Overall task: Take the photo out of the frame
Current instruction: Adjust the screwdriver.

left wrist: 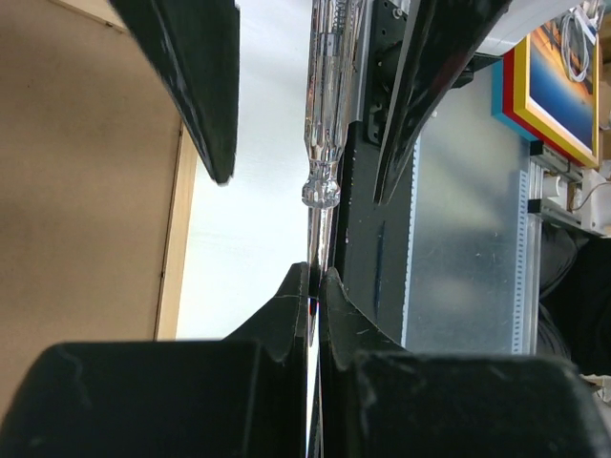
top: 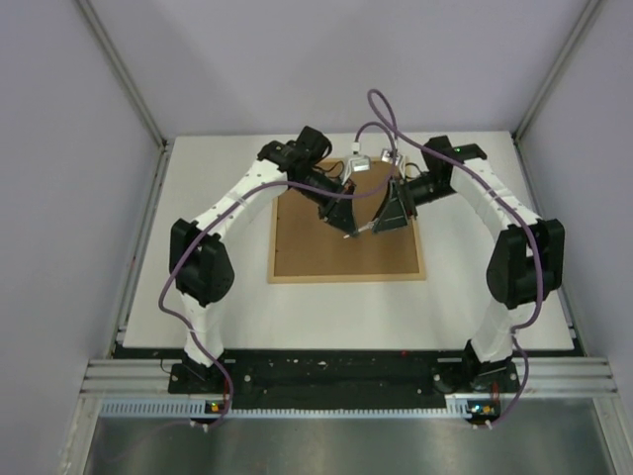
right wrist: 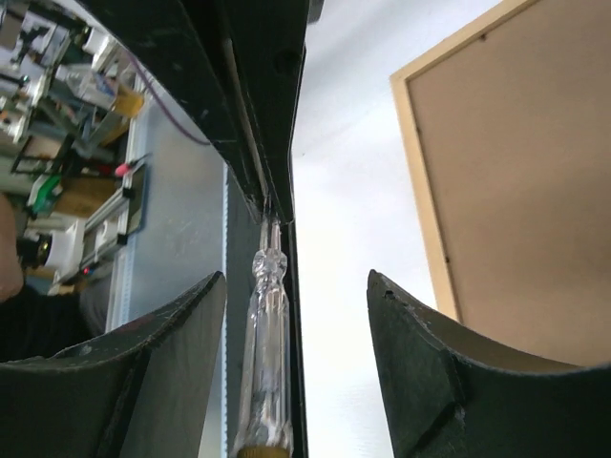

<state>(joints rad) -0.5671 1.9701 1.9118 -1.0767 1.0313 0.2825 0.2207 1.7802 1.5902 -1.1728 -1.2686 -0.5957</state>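
White table (top: pixel 198 317), frame's (right wrist: pixel 421 200) far edge behind arms (top: pixel 237 198), left fingers (left wrist: pixel 286 315) pinching screwdriver (left wrist: pixel 329 95)

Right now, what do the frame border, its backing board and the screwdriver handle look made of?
Frame border: likely light wood, matte pale tan.
Backing board: brown fibreboard or cardboard, matte and uniform, no grain visible.
Screwdriver handle: clear hard plastic, glossy, see-through with highlights.

The left arm (top: pixel 237 198) and right arm (top: pixel 495 203) arch inward, wrists tipped down at the far middle. The left gripper (left wrist: pixel 318 277) pinches a screwdriver (left wrist: pixel 325 95) by its shaft. The right gripper (right wrist: pixel 296 281) has its fingers spread apart.
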